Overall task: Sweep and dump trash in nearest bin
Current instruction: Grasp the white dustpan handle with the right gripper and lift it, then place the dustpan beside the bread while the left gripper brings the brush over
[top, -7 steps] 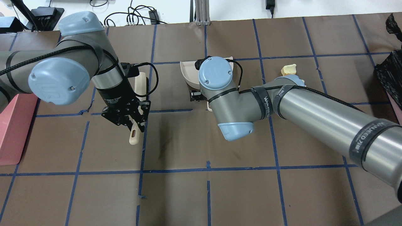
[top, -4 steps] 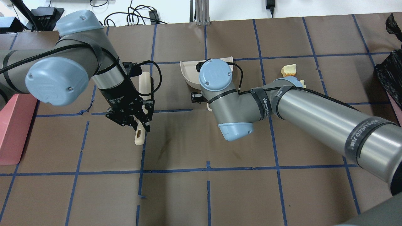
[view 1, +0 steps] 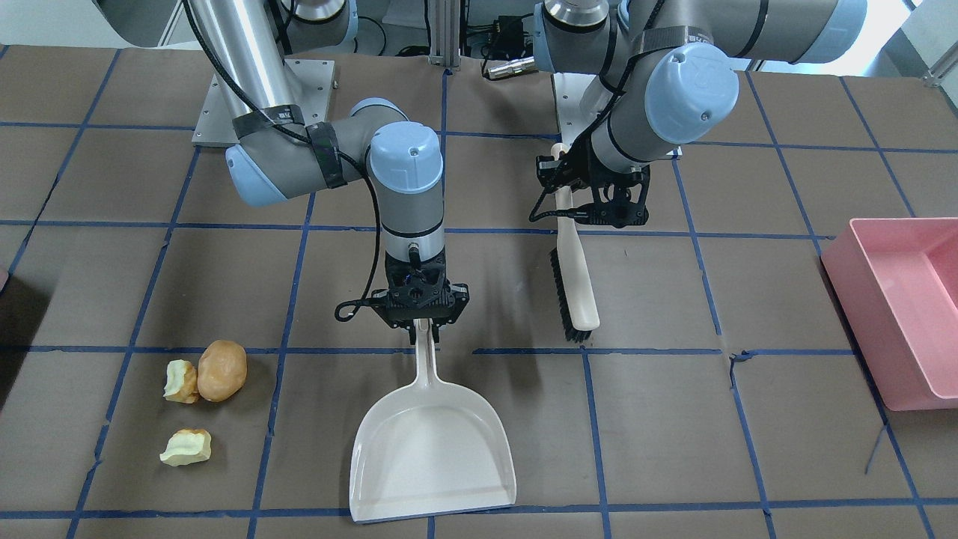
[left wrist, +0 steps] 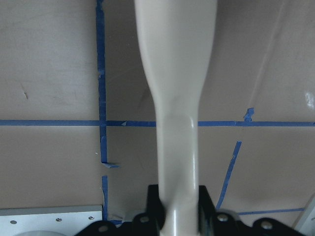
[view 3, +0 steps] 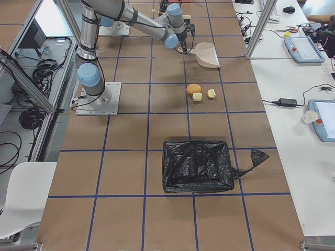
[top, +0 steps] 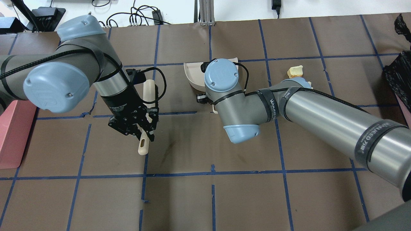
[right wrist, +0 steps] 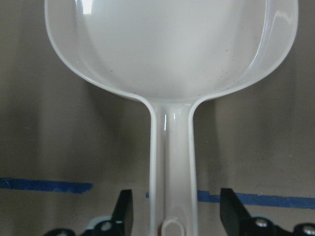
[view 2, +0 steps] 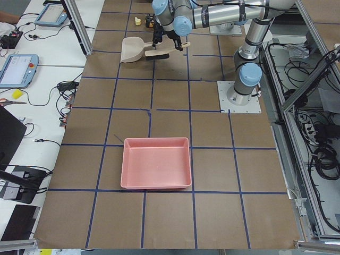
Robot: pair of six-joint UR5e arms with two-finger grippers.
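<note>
The trash lies at the front view's lower left: a tan-brown lump (view 1: 221, 370) and two pale bitten chunks (view 1: 180, 381) (view 1: 186, 447). My left gripper (view 1: 576, 206) is shut on the cream handle of a hand brush (view 1: 576, 292). The left wrist view shows the handle (left wrist: 177, 98) pinched between the fingers. My right gripper (view 1: 423, 322) is open. Its jaws stand either side of the handle of a white dustpan (view 1: 434, 449), with gaps showing in the right wrist view (right wrist: 172, 147). The dustpan lies flat between the brush and the trash.
A pink bin (view 1: 898, 299) stands at the table end on my left. A bin lined with a black bag (view 3: 197, 166) stands at the end on my right, beyond the trash. Brown paper with blue tape lines covers the table (view 1: 673, 449).
My left gripper has moved a little to the right and nearer in the overhead view, carrying the brush with it. The right arm and the dustpan have hardly moved.
</note>
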